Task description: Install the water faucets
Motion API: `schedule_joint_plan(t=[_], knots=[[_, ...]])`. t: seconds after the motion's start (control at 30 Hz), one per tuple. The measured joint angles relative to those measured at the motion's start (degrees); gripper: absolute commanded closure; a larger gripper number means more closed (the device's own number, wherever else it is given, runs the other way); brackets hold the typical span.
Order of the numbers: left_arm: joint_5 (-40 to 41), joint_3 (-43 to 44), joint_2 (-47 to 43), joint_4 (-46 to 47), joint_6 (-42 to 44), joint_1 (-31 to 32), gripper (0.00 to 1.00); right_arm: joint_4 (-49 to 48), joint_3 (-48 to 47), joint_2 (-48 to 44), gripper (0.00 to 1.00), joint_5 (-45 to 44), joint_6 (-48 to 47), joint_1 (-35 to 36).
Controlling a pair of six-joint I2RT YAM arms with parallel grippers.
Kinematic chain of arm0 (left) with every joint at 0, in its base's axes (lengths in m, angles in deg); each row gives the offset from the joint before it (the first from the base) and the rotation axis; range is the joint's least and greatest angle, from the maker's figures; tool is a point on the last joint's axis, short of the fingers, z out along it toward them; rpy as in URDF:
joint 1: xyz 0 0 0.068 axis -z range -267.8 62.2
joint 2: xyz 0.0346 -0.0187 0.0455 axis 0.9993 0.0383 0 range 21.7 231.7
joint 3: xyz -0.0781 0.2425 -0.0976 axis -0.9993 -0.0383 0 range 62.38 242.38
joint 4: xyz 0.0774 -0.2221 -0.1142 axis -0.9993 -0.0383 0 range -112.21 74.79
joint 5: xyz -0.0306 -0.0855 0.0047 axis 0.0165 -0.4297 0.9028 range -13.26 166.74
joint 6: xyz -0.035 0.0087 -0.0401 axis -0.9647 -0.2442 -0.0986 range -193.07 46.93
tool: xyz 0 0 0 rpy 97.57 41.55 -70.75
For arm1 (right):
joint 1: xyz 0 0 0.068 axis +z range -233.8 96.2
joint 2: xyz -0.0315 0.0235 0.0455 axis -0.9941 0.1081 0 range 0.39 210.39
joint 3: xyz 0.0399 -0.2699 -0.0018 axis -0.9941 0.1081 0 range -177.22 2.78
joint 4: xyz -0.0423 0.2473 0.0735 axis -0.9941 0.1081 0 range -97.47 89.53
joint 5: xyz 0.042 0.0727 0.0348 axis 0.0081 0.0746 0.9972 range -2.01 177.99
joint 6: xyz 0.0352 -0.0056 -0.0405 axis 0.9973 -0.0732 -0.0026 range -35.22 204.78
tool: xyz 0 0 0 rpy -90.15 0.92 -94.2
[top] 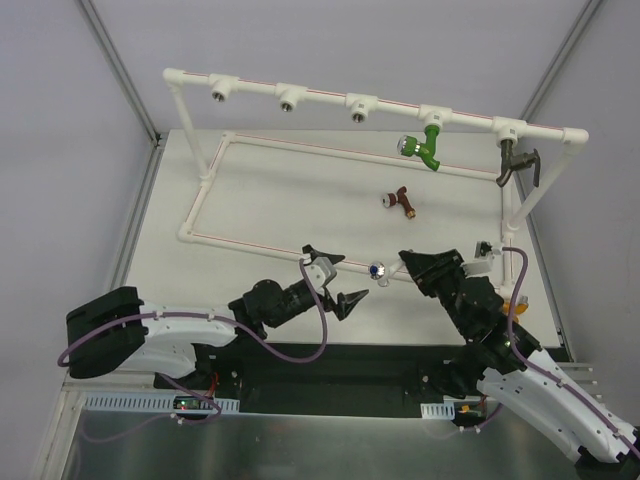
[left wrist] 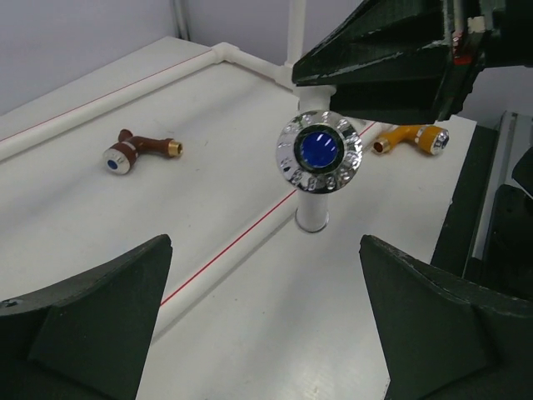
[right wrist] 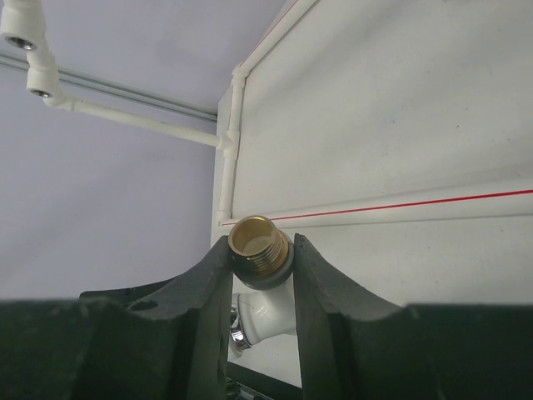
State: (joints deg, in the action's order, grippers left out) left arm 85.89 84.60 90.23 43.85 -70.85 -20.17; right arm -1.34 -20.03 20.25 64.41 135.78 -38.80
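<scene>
While the white plastic pipe frame (top: 322, 95) on the white table (top: 300, 190) carries a green tap (top: 428, 143) and a dark grey tap (top: 515, 165) at its right-hand tees, three metal sockets (top: 287, 98) sit bare. The right gripper (right wrist: 260, 250) is clenched on a white tap (right wrist: 258, 240) above the near rail. The left gripper (left wrist: 266, 317) gapes, facing the tap's chrome handle. A dark red tap (top: 400, 200) and an orange tap (left wrist: 408, 137) lie loose. The white tap seems mid-carry or handover; next its brass thread needs squaring to a bare socket, then turning in.

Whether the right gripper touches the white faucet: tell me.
Touching. The right wrist view shows both fingers of the right gripper pressed against the neck of the white faucet, just below its brass thread, with no gap.
</scene>
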Motion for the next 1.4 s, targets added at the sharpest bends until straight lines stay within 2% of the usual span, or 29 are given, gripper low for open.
schedule_joint_plan(t=[0.23,0.4,0.63,1.03,1.17,1.2,1.27,1.3,1.37,1.4], knots=[[-2.4,4.7,10.4,8.5,1.9,2.5,0.11,1.4,0.0,0.0,0.98,-0.3,1.3,0.0],[-3.1,7.5,16.9,12.9,2.7,2.6,0.22,1.5,0.0,-0.2,0.98,-0.6,2.1,0.0],[-2.5,9.0,24.2,13.6,1.9,2.6,0.36,1.5,0.0,-2.6,0.98,-1.3,2.7,0.0],[-2.7,12.2,27.1,14.1,0.2,2.6,0.39,1.4,0.0,-1.4,0.98,-0.7,4.2,0.0],[-2.8,12.7,27.3,14.3,0.1,2.6,0.51,0.9,0.0,-0.1,0.99,0.3,4.6,0.0],[-2.7,12.8,27.4,14.4,0.1,2.6,0.61,0.7,0.0,0.2,0.98,0.5,4.7,0.0],[-2.7,13.0,27.8,14.5,0.0,2.6,0.74,0.2,0.0,0.5,0.98,0.9,4.9,0.0],[-2.7,13.0,27.9,14.4,0.1,2.6,0.85,0.0,0.0,0.6,0.98,1.1,5.0,0.0],[-2.3,13.0,27.9,14.4,-0.2,2.5,0.95,-0.3,0.0,0.9,0.98,1.5,5.0,0.0],[-2.0,13.0,27.9,14.4,-0.2,2.4,1.0,-0.4,0.0,0.9,0.9,1.4,4.9,0.0]])
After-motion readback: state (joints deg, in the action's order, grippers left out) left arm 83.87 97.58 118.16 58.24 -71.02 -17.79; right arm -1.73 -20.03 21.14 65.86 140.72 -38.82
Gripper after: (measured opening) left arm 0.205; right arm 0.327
